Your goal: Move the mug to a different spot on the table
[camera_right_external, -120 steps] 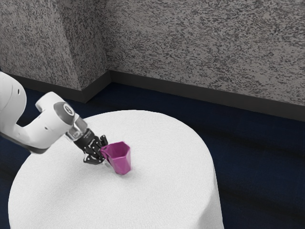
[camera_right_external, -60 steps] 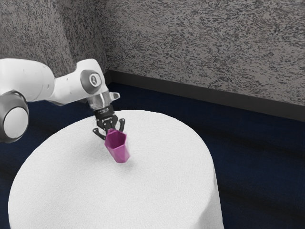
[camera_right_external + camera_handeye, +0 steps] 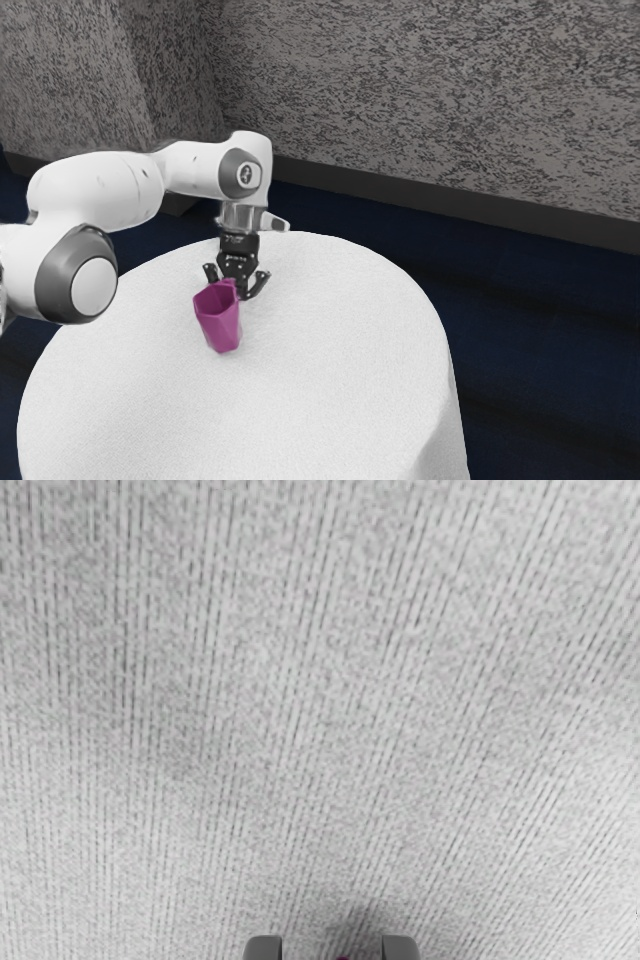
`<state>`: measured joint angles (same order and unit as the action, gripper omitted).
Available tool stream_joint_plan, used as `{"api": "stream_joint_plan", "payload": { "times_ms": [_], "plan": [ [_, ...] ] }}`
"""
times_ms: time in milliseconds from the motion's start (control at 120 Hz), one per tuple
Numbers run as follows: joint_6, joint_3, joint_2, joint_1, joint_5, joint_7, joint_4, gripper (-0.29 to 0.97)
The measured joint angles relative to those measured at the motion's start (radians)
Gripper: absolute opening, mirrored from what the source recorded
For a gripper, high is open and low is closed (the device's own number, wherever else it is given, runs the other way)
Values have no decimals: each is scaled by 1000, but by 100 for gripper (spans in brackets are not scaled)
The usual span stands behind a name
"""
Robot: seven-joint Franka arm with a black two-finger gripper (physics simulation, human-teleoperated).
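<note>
The magenta mug [image 3: 218, 318] leans tilted on the round white table [image 3: 340, 390], left of its middle in the exterior view. My black gripper [image 3: 237, 290] points down just behind and above the mug's rim and is open. In the wrist view the white tablecloth [image 3: 320, 680] lies close below the hand. Two grey fingertips [image 3: 263, 947] stand at the edge, with a sliver of magenta mug [image 3: 345, 957] between them.
The table's rim [image 3: 440, 330] drops to a dark blue floor [image 3: 540, 330] on the exterior view's right. A speckled grey wall [image 3: 430, 90] stands behind. My white arm [image 3: 110, 195] reaches in over the table's left part.
My arm has swung up and round from the mug's left side to above and behind it. The mug has shifted toward the exterior view's left and still leans the same way.
</note>
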<state>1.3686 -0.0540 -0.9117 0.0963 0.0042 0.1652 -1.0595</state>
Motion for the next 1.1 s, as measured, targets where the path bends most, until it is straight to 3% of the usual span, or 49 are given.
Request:
{"api": "stream_joint_plan", "payload": {
  "times_ms": [367, 975, 1100],
  "plan": [
    [-20, -34, -58, 23, 55, -161, 54, -2],
    [111, -38, -28, 15, -9, -258, 15, 0],
    [129, -38, -30, 15, -20, -264, 8, 8]
  ]
}}
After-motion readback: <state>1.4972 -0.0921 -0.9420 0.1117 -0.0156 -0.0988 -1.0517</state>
